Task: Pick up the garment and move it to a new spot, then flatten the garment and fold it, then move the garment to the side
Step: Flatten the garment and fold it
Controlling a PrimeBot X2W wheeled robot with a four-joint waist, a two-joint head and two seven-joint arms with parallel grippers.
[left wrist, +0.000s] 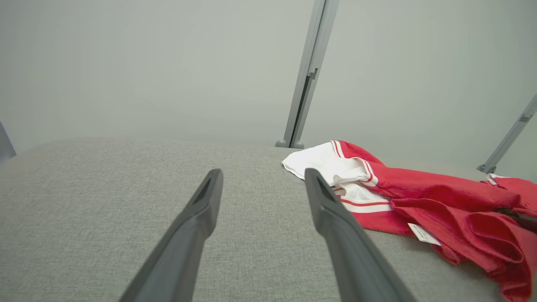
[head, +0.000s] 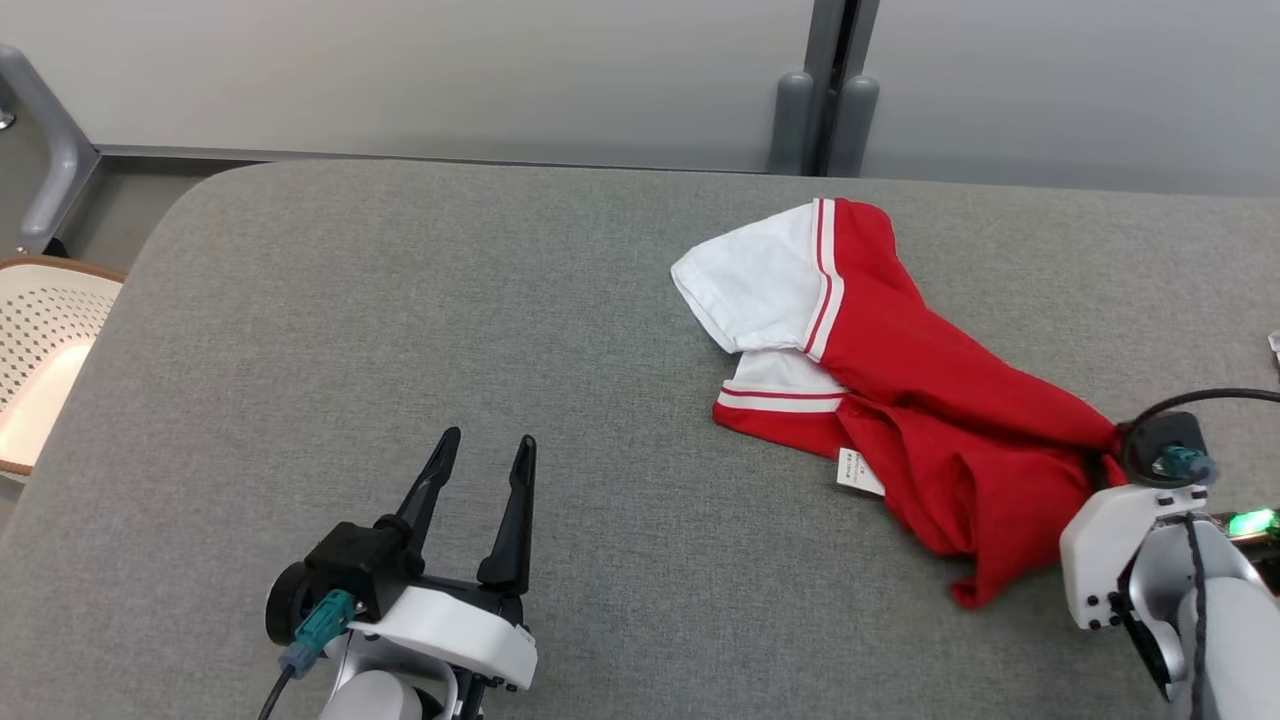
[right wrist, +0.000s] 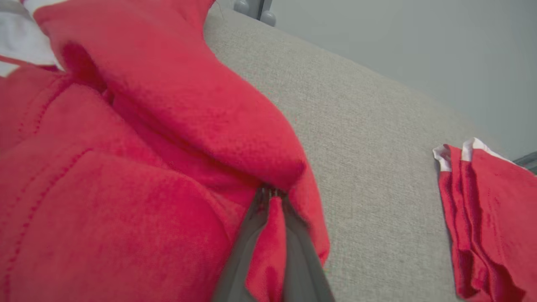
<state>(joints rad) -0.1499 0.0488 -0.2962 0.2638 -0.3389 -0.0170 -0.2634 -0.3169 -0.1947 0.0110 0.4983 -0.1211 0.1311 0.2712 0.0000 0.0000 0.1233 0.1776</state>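
The garment is a crumpled red shirt with white, red-striped sleeves, lying on the right half of the grey padded table. Its red cloth bunches toward my right gripper at the right edge, whose fingertips are buried in the fabric. In the right wrist view that gripper is shut on a fold of the garment, pinched between its grey fingers. My left gripper stands open over bare table at the lower left, well left of the garment. From the left wrist, the gripper spreads wide with the garment to its right.
A second red cloth with white trim, folded, lies on the table to the right in the right wrist view. A perforated cream basket stands off the table's left edge. A grey wall and a post run behind the table's far edge.
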